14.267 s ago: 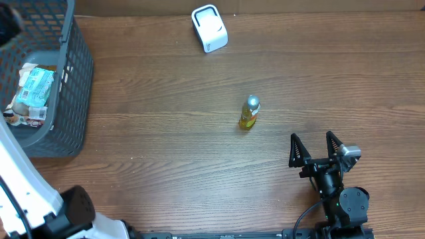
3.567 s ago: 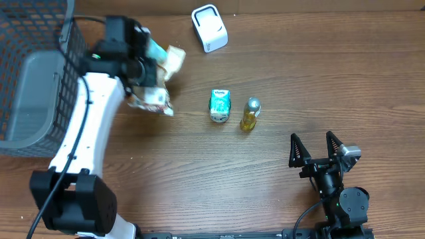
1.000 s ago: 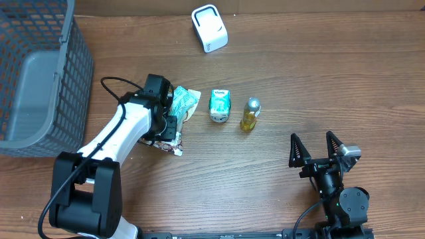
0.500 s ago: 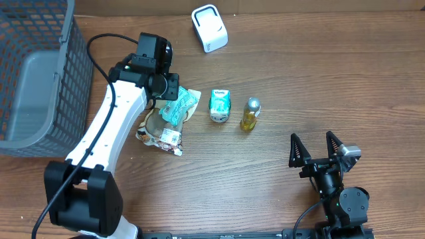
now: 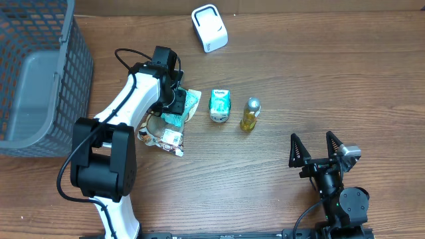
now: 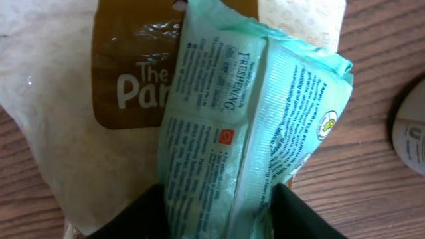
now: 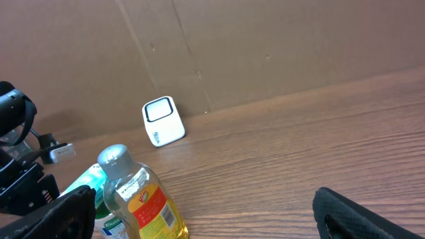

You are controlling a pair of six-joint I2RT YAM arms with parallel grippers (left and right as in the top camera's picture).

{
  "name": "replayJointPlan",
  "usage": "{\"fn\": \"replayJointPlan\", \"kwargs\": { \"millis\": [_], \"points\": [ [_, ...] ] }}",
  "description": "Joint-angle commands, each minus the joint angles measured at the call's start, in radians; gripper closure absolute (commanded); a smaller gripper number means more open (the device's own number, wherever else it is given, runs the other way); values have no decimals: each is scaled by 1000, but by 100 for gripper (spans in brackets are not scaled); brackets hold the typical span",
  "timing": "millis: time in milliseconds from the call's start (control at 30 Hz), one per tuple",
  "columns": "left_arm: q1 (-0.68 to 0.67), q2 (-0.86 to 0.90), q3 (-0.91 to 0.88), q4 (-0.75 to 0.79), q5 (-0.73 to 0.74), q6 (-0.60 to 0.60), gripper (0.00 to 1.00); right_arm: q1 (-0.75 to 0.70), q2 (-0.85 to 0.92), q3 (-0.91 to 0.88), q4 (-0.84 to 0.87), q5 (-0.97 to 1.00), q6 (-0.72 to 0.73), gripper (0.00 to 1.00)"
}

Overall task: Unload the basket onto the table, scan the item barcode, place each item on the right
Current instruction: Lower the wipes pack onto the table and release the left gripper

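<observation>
Bottle (image 5: pixel 249 114) and small carton (image 5: pixel 220 105) stand beside the green packet (image 6: pixel 246 119) the left gripper (image 5: pixel 175 105) pinches, on a brown pouch (image 5: pixel 158 136). Right gripper (image 5: pixel 311 137) gapes wide. Wooden counter (image 5: pixel 219 186).

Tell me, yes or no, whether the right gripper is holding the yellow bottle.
No, the overhead view shows the right gripper open with nothing between its fingers, well apart from the upright yellow bottle.
</observation>
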Motion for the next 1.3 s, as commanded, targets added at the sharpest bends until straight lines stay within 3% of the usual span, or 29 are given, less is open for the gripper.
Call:
{"fn": "replayJointPlan", "kwargs": {
  "millis": [0,67,200,300,400,567,700,733,867,1033,1100,1267],
  "points": [
    [-1,5,2,-4,27,23,71,-3,-5,-10,5,7,4,0],
    [-1,-5,15,-8,29,22,89,-3,-5,-10,6,7,4,0],
    [-2,-40,62,-35,91,18,96,-3,-5,-10,6,7,4,0],
    [-2,-58,88,-53,146,-18,96,-3,-5,-10,6,7,4,0],
    [-3,-66,94,-71,167,-134,96,-3,-5,-10,6,7,4,0],
    [-25,-64,65,-119,133,-269,96,-3,-5,-10,6,7,4,0],
    [-58,-64,29,-105,103,-309,92,-3,-5,-10,6,7,4,0],
    [-65,-64,23,-100,103,-312,89,-3,-5,-10,5,7,4,0],
    [-100,-64,4,-80,59,-311,62,-3,-5,-10,5,7,4,0],
    [-101,-74,60,-154,3,-304,55,-3,-5,-10,5,7,4,0],
    [-103,-79,95,-165,47,-259,57,-3,-5,-10,6,7,4,0],
    [-123,-77,118,-169,110,-201,77,-3,-5,-10,6,7,4,0]
  ]
}}
